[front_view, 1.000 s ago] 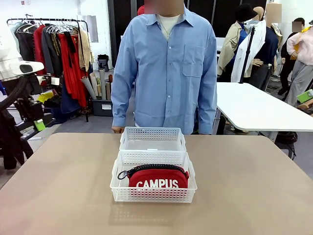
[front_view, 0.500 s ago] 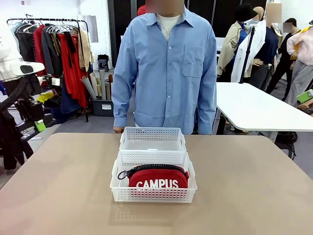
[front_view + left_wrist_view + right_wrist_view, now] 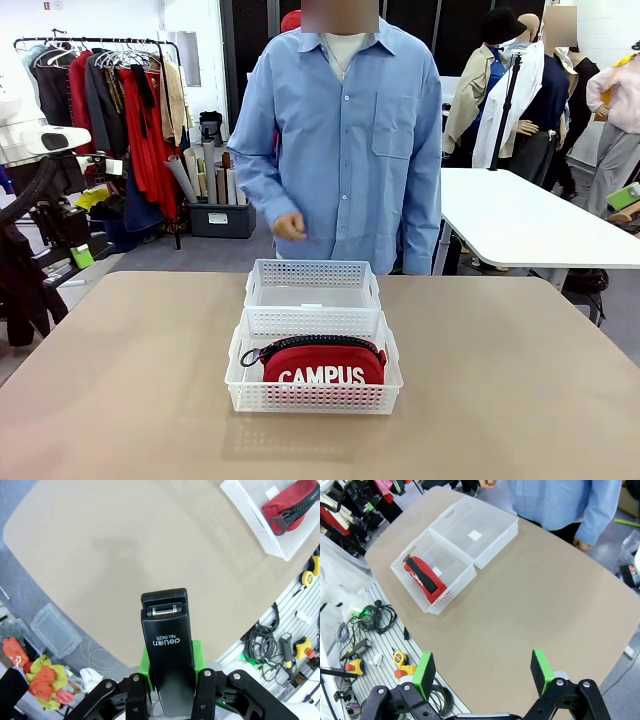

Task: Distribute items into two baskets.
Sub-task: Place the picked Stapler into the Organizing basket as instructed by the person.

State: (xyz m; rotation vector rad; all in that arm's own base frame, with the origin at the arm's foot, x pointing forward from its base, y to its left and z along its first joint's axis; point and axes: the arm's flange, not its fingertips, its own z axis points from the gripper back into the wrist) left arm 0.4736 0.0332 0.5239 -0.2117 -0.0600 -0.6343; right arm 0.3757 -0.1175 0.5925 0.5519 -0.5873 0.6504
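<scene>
The small black plastic stapler (image 3: 166, 630) is clamped between the green pads of my left gripper (image 3: 170, 662). Its front end points out past my fingertips. White print runs along its upper face, and a bright metal piece sits in a slot at the tip. I judge this lengthwise hold lets me lower it nose-first into a basket. Below it is bare tan tabletop (image 3: 125, 545), and the 2 baskets are well apart from it.

Far ahead of those fingers and off to one side, the red fabric pouch with a black zipper (image 3: 292, 502) lies in a white perforated plastic basket (image 3: 250, 510). The second white perforated basket (image 3: 495, 542) touches it on the far side and holds only a small white label. That is probably where the stapler belongs.

My right gripper (image 3: 482, 672) is spread wide with nothing between its pads, and both baskets lie well ahead of it.
</scene>
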